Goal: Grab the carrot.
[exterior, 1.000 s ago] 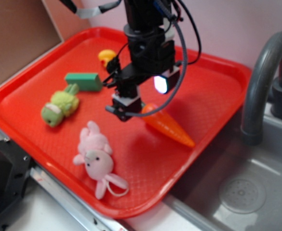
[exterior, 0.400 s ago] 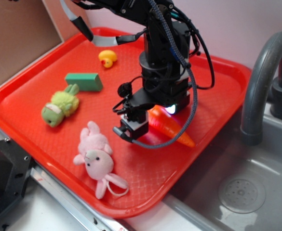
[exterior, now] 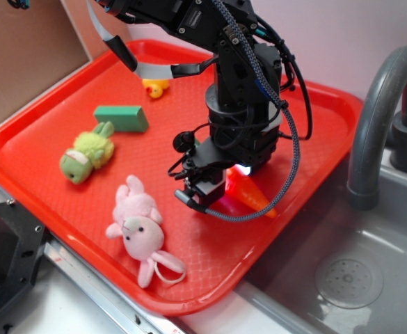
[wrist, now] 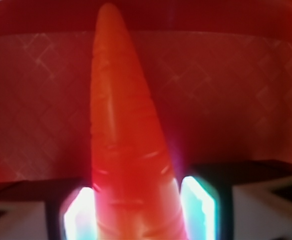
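Orange carrot (wrist: 123, 145) btwn hand (wrist: 136, 210) fingers, tip fwd.

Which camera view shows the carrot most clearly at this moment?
The wrist view: the carrot fills the frame, its wide end between the claw fingers, tip pointing away. In the exterior view, the arm hides most of it; only the tapered end shows on the red tray.

This looks like a toy kitchen setup: a grey sink basin (exterior: 370, 271) with a curved faucet (exterior: 377, 104) sits just beside the right edge of a red tray (exterior: 314, 146).
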### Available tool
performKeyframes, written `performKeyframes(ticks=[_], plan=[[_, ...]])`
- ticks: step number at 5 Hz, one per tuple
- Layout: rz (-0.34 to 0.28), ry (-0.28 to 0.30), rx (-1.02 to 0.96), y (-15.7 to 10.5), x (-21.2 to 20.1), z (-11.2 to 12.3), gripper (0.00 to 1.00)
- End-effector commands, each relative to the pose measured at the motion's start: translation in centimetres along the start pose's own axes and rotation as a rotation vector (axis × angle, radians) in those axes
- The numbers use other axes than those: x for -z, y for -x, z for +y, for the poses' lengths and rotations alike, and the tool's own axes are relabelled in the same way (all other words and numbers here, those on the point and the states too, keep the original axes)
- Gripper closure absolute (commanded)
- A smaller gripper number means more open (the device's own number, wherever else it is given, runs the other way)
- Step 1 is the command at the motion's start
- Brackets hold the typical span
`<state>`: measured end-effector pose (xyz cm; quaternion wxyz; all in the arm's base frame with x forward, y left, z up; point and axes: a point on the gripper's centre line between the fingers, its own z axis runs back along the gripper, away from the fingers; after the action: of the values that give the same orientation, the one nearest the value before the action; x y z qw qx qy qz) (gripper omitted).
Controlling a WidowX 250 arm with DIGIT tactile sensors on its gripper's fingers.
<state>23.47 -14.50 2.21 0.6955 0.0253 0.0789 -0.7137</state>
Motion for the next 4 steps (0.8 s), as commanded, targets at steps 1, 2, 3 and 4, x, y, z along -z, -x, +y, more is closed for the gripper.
performKeyframes(ticks=[1, 2, 3, 4], plan=[[-0.095, -0.069, -0.267, 2.9, -4.3, -0.4, 1.0], [-0.145, -0.117, -0.52, 6.8, -8.7, -0.5, 1.0], [-0.17, -0.179, -0.776, 10.1, -13.0, -2.9, 1.0], [-0.268, -0.122, -1.028, 12.0, -16.0, -5.9, 1.0]])
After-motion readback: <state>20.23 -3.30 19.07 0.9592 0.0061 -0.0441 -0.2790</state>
